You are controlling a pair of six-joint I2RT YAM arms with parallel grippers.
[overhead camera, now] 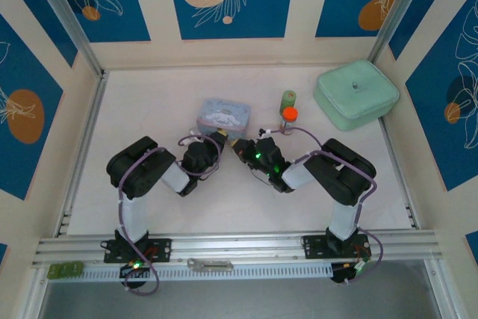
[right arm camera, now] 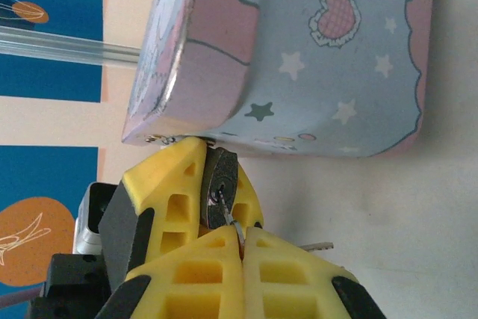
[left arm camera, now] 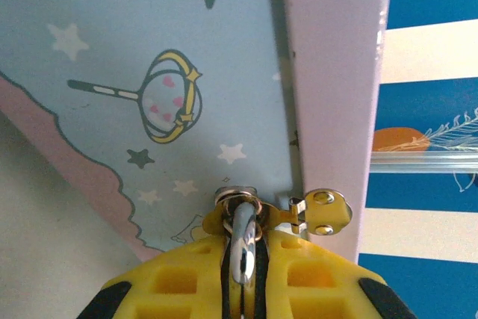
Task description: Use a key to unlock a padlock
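The padlock hangs on the brass hasp (left arm camera: 321, 211) of the pale blue tin (overhead camera: 226, 115). Its silver shackle (left arm camera: 243, 248) runs through the hasp ring. My left gripper (left arm camera: 243, 278) is shut on the padlock, yellow fingers (right arm camera: 168, 196) on either side of its dark body (right arm camera: 220, 193). In the right wrist view my right gripper (right arm camera: 243, 248) is shut on the key (right arm camera: 233, 222), whose thin blade tip sits in the keyhole. A second key of the bunch (right arm camera: 317, 245) sticks out to the right. From above, the left gripper (overhead camera: 218, 143) and right gripper (overhead camera: 243, 152) meet in front of the tin.
An orange-capped bottle (overhead camera: 288, 115) and a green cylinder (overhead camera: 288, 98) stand just right of the tin. A mint-green case (overhead camera: 356, 95) lies at the back right. A flat grey metal bar (overhead camera: 210, 264) rests on the front rail. Walls enclose the table on three sides.
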